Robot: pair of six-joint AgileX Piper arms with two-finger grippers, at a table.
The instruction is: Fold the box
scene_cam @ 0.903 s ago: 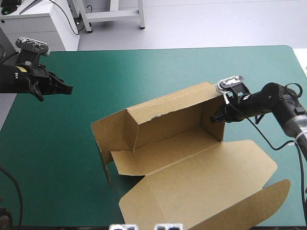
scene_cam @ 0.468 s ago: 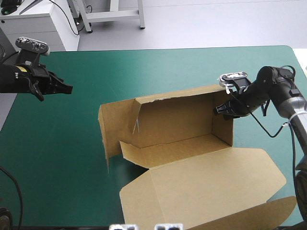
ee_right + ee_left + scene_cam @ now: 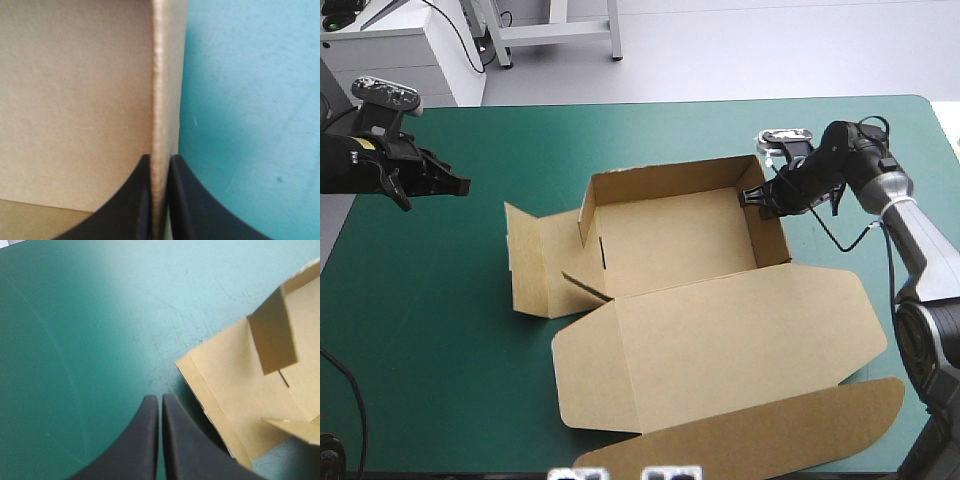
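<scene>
The box [image 3: 670, 235] sits on the tabletop [image 3: 620, 125] from the middle out toward 4 o'clock. It stands as an open tray, the far wall and the right end wall raised, with only its own brown floor showing inside. The lid [image 3: 720, 345] lies flat, spreading from the tray's near side toward 5 o'clock. Its curved tuck flap [image 3: 750, 440] reaches the tabletop's near edge around 6 o'clock. At the tray's 9 o'clock end an end flap [image 3: 535, 265] lies folded out, flat or nearly so.

The right pincer [image 3: 752, 197] is at the tray's 2 o'clock corner. Its black fingers are clamped almost together on the top edge of the right wall [image 3: 75, 100], one inside the tray and one outside.

The left pincer [image 3: 460, 184] hangs at 9 o'clock near the tabletop's left edge, well apart from the box. Its fingers are pressed together and grip nothing.

The teal-green cover is bare from 8 o'clock round to 12 o'clock, with a narrower strip at 3 o'clock beyond the right wall.
</scene>
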